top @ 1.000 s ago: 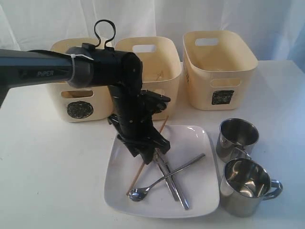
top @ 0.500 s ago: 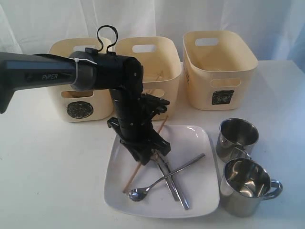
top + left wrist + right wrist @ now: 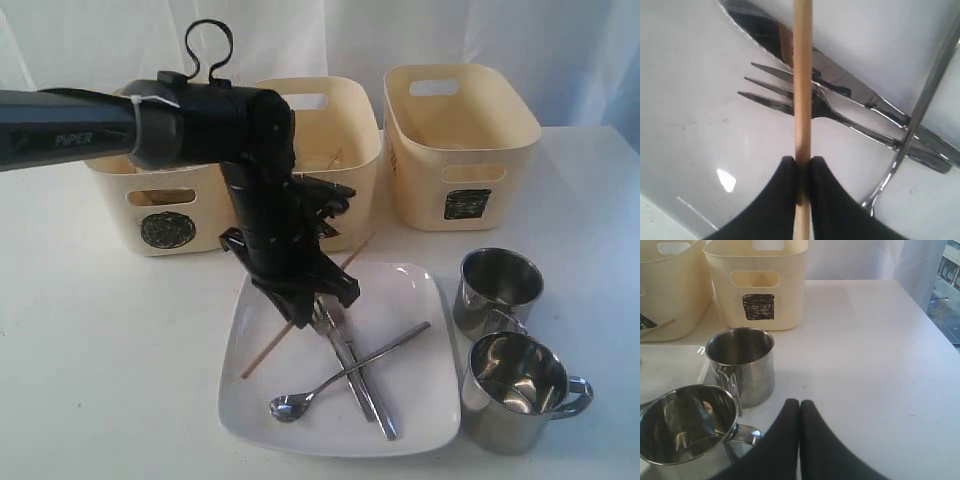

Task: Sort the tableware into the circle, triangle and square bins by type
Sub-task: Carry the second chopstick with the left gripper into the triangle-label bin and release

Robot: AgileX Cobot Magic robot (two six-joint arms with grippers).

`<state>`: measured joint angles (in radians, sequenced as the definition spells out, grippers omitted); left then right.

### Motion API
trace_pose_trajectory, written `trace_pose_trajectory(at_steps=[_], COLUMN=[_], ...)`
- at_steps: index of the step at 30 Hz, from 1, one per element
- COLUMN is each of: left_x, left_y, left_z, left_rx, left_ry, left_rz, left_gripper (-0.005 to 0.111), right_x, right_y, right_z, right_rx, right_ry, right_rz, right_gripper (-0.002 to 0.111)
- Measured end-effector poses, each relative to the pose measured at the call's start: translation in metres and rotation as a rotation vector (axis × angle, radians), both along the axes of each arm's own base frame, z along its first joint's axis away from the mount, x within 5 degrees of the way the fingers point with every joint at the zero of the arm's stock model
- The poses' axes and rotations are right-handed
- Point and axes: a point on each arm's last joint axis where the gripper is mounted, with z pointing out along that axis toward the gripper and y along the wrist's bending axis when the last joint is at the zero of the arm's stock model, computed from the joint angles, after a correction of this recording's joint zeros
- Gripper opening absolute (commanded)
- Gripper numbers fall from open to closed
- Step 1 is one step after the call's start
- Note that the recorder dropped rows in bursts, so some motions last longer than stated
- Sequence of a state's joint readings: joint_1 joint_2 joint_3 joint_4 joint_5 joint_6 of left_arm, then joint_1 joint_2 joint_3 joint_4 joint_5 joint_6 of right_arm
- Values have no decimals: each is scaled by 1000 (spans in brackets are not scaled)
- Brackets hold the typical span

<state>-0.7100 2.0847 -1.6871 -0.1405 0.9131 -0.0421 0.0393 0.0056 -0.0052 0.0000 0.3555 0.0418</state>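
Note:
My left gripper (image 3: 312, 303) (image 3: 801, 161) is shut on a wooden chopstick (image 3: 262, 356) (image 3: 802, 75), which hangs tilted over the large white square plate (image 3: 420, 300). Its low end points toward the plate's left edge. Under it on the plate lie a steel fork (image 3: 790, 92), a knife (image 3: 365, 385) and a spoon (image 3: 292, 405). Two steel handled mugs (image 3: 500, 285) (image 3: 515, 390) stand right of the plate. My right gripper (image 3: 799, 402) is shut on nothing above the table, beside the mugs (image 3: 742, 362) (image 3: 685, 425). No bowls are in view.
Three cream bins stand in a row at the back: the circle bin (image 3: 165, 215), a middle bin (image 3: 330, 140) whose label the arm hides, and the square bin (image 3: 460, 150) (image 3: 757, 285). The left arm reaches across the circle bin.
The left gripper has risen a little with the chopstick. The chopstick's low end has swung left, toward the plate's edge, and its upper end has risen.

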Motion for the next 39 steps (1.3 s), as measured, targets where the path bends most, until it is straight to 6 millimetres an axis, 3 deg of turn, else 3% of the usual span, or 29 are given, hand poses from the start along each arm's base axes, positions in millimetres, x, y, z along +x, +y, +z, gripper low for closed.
trace_pose_trajectory(at_steps=[10, 14, 23, 30, 39], left_x=[-11, -1, 28, 54, 84], left_y=[-1, -5, -10, -10, 4], left_z=[75, 100, 134, 133, 95], left_rx=[-258, -391, -551, -568, -498], left_ry=[-180, -378, -876, -1172, -1112], left_rz=[-43, -12, 3, -23, 35], left_gripper=[0, 0, 0, 0, 1], right_x=[0, 0, 0, 0, 0], right_y=[0, 0, 0, 0, 0], right_z=[0, 0, 0, 0, 0], right_rx=[0, 0, 0, 0, 0], right_ry=[0, 0, 0, 0, 0], right_rz=[0, 0, 0, 0, 0], right_gripper=[0, 0, 0, 0, 0])
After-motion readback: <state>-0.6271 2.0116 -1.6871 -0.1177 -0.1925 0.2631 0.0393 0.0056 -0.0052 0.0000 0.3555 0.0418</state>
